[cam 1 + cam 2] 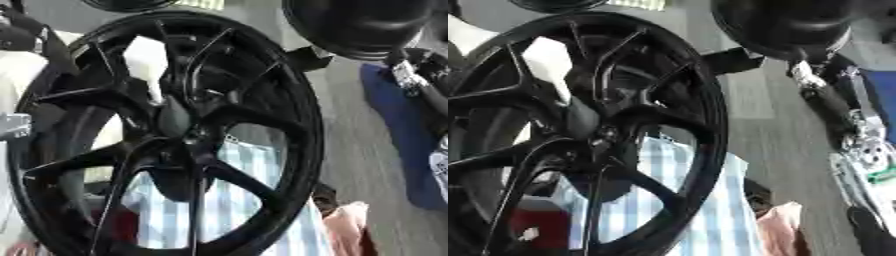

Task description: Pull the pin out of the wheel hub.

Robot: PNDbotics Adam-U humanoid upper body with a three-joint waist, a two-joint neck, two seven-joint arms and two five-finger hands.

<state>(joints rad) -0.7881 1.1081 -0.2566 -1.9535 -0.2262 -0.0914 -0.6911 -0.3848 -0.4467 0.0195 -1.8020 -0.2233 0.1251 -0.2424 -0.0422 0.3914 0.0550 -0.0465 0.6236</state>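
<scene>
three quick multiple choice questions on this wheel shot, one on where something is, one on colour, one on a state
1. What shows through the lower gaps between the spokes?
A. a blue and white checked cloth
B. a green bucket
C. a stack of tyres

2. What colour is the wheel?
A. silver
B. black
C. red

3. How does the wheel present itself?
A. lying face down under a cloth
B. broken into two halves
C. whole, with its spoked face turned toward the camera

Answers:
1 A: the checked cloth is visible behind the spokes in the wheel's lower half.
2 B: the rim and spokes of the wheel are black all over.
3 C: the spokes run unbroken from the hub out to the rim, in full view.
</scene>
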